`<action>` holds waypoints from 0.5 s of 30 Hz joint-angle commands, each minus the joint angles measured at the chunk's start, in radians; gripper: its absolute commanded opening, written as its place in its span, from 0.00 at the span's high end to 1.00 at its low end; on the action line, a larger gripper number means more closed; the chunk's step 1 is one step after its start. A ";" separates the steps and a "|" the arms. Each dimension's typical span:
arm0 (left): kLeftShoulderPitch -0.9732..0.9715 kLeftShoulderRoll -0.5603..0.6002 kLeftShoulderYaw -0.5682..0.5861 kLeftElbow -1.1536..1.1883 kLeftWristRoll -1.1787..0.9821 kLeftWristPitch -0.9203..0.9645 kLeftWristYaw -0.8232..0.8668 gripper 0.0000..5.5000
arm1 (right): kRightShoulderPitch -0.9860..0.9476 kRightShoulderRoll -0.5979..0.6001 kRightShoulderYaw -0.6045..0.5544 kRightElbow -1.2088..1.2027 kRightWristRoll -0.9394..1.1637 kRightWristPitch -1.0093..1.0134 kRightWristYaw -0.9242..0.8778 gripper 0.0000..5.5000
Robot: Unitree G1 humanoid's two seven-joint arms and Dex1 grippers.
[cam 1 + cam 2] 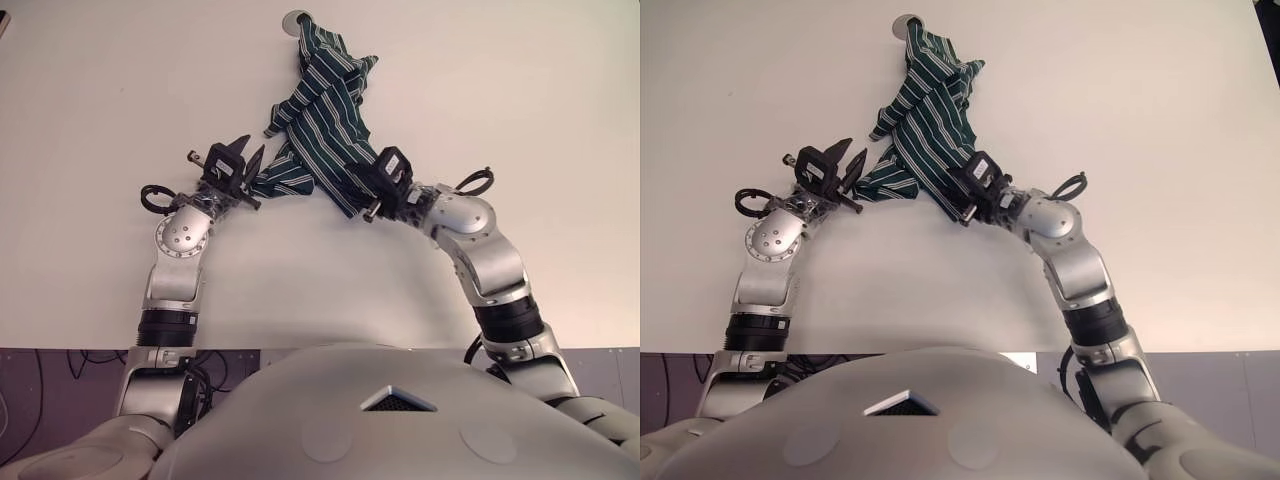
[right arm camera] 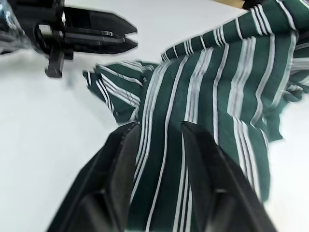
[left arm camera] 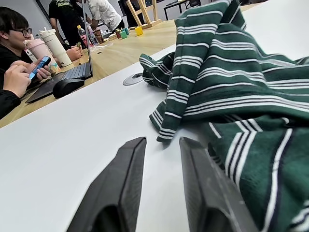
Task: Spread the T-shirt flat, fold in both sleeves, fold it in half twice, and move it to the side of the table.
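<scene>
Counter (image 1: 100,100): striped T-shirt (image 1: 325,110) lies bunched mid-counter, not yet spread. Judged soft, light and limp, so it will drag; best taken at hem corners. Left gripper (image 3: 161,141) fingers released beside the near edge. Right gripper (image 2: 159,126) fingers released over the cloth.

A broad white counter (image 1: 90,110) spans the scene, with a round grey cable port (image 3: 132,79) set near its far edge. Beyond it stands a wooden table (image 3: 120,50) carrying a laptop (image 3: 72,72), a black mouse (image 3: 66,87) and lidded cups (image 3: 54,44). Below the counter's near edge, cables (image 1: 75,362) lie on a dark floor (image 1: 90,400).
</scene>
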State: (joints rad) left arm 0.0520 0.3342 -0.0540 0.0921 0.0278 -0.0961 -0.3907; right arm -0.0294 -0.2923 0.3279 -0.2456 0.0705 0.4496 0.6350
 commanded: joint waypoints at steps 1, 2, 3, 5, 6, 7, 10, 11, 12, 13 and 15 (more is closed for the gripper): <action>-0.006 -0.008 -0.023 0.022 0.036 -0.026 0.019 0.77 | 0.060 -0.080 0.022 -0.082 -0.006 0.061 0.027 0.69; -0.005 -0.009 -0.027 0.021 0.040 -0.029 0.024 0.77 | 0.074 -0.096 0.033 -0.090 -0.011 0.069 0.033 0.69; -0.006 -0.011 -0.030 0.019 0.043 -0.029 0.027 0.77 | 0.083 -0.107 0.042 -0.093 -0.014 0.076 0.036 0.69; -0.012 -0.015 -0.036 0.020 0.049 -0.033 0.027 0.77 | 0.095 -0.106 0.060 -0.072 -0.003 0.098 0.040 0.69; -0.015 -0.016 -0.039 0.022 0.052 -0.036 0.026 0.77 | 0.098 -0.099 0.064 -0.066 0.011 0.113 0.042 0.69; -0.016 -0.015 -0.042 0.025 0.058 -0.040 0.028 0.77 | 0.100 -0.091 0.070 -0.060 0.029 0.127 0.047 0.69; -0.017 -0.013 -0.041 0.026 0.064 -0.046 0.034 0.77 | 0.092 -0.095 0.099 -0.021 0.037 0.144 0.053 0.69; -0.016 -0.013 -0.038 0.023 0.062 -0.047 0.036 0.77 | 0.085 -0.099 0.108 0.005 0.028 0.145 0.045 0.69; -0.014 -0.013 -0.036 0.018 0.060 -0.047 0.036 0.77 | 0.076 -0.101 0.114 0.034 0.018 0.145 0.035 0.69; -0.012 -0.013 -0.035 0.013 0.058 -0.048 0.037 0.77 | 0.069 -0.101 0.115 0.058 0.011 0.145 0.025 0.69; -0.008 -0.015 -0.032 0.002 0.052 -0.047 0.038 0.77 | 0.050 -0.098 0.114 0.095 0.002 0.136 0.005 0.69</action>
State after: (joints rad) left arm 0.0451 0.3148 -0.0924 0.1106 0.0812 -0.1375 -0.3559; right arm 0.0064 -0.3918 0.4307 -0.2408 0.1167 0.5422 0.6709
